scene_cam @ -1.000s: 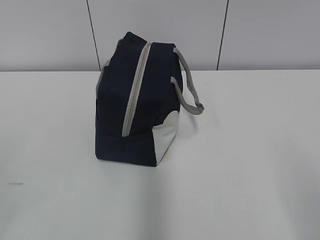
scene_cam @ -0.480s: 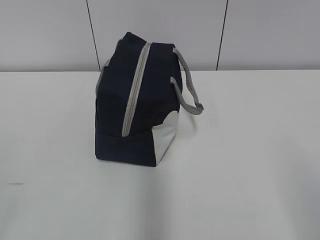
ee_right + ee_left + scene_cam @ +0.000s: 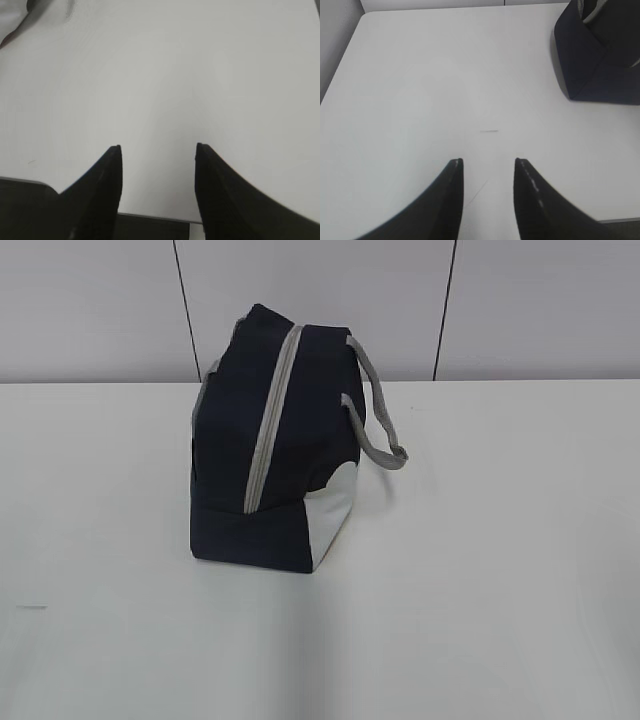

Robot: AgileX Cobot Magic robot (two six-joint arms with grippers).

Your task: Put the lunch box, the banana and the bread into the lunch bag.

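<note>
**Navy bag closed on the worktop, both pincers empty**

Navy fabric with a white lower corner panel is what is seen of the lunch bag (image 3: pixel 270 450), which stands alone, left of the middle of the white worktop (image 3: pixel 500 570). Its grey zipper (image 3: pixel 270 420) runs closed over the top and down the near end, and one grey handle (image 3: pixel 375 410) hangs to the right side.

Compared with a second ago, almost nothing has changed in the exterior view: only the handle has settled very slightly, and the bag itself has not moved. No arm is seen there. This is judged to mean that the packing is finished and the arms are drawn back.

The lunch box, the banana and the bread are not visible in any view. Most probably they are inside the closed bag, but this cannot be confirmed.

The left pincer (image 3: pixel 488 172) is held open above the bare worktop, with nothing between its jaws; the bag is seen at the upper right of that view, well apart. The right pincer (image 3: pixel 158 157) is also open and empty, a little wider, over bare worktop.
</note>
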